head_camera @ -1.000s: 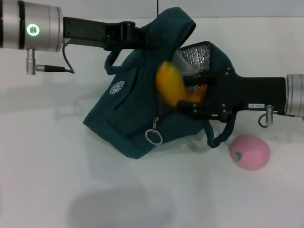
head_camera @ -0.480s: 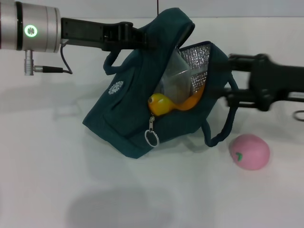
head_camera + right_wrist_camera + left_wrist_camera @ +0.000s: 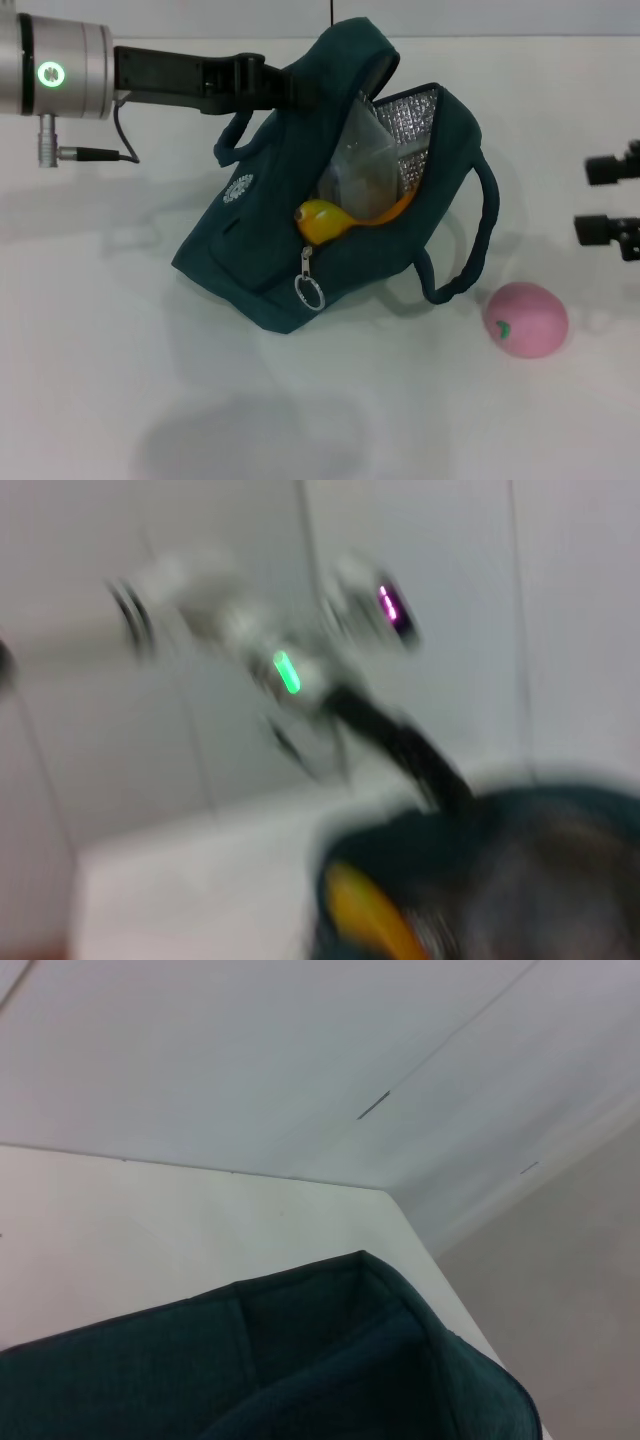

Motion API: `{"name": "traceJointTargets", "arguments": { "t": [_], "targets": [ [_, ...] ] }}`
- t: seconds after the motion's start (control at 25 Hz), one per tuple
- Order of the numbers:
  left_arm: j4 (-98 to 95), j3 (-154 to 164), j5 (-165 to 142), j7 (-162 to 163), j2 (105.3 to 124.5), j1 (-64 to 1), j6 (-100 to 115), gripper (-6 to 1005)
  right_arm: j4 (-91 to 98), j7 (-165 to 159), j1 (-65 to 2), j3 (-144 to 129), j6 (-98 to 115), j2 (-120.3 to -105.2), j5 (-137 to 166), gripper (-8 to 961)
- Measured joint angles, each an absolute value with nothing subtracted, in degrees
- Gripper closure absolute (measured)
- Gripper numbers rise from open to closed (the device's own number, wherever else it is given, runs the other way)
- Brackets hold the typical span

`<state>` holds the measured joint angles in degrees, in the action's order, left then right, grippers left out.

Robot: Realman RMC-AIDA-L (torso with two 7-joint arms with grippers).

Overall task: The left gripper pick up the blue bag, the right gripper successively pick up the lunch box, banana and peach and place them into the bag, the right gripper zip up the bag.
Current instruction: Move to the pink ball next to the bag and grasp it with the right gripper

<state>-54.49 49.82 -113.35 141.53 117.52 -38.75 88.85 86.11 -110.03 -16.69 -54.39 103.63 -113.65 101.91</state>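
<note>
The blue bag (image 3: pixel 270 250) stands tilted on the white table, its mouth open toward the right and its silver lining showing. My left gripper (image 3: pixel 303 90) is shut on the bag's top edge and holds it up; the left wrist view shows teal bag fabric (image 3: pixel 350 1360) only along the bottom. The clear lunch box (image 3: pixel 362 165) sits inside the bag. The banana (image 3: pixel 325 220) lies in the mouth with one end poking out above the zipper ring (image 3: pixel 309 292). The pink peach (image 3: pixel 526 319) rests on the table, right of the bag. My right gripper (image 3: pixel 602 200) is open and empty at the far right, above the peach.
One loop handle (image 3: pixel 470 250) hangs down on the bag's right side, between bag and peach. In the blurred right wrist view the banana (image 3: pixel 365 920) shows in the bag's mouth, and the left arm with its green light (image 3: pixel 287 672) beyond the bag (image 3: pixel 520 870). White table surrounds the bag.
My right gripper let go of the banana in the bag's mouth and drew back to the right, now open and empty. The bag shifted slightly left.
</note>
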Motion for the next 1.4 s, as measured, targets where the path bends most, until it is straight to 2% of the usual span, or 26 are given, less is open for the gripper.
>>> {"name": "traceJointTargets", "arguments": {
  "t": [0.12, 0.44, 1.04, 1.4],
  "targets": [
    [-54.49, 49.83, -113.35, 141.52, 117.46, -38.83, 88.85, 942, 96.71, -119.43, -16.31, -56.06, 104.48, -114.76, 112.32, 301],
    [-54.55, 49.84, -113.38, 141.63, 117.48, -39.81, 88.47, 942, 98.8, -129.57, -19.41, -61.41, 104.74, -114.99, 128.46, 307],
    [-54.49, 49.74, -113.39, 141.58, 117.26, -40.17, 88.16, 942, 79.99, -130.12, -28.77, -70.38, 96.72, -115.3, 135.39, 339],
    [-54.49, 49.74, -113.38, 140.99, 117.06, -39.76, 88.04, 941, 75.64, -129.31, -30.17, -71.79, 94.93, -115.39, 134.79, 359]
  ]
}}
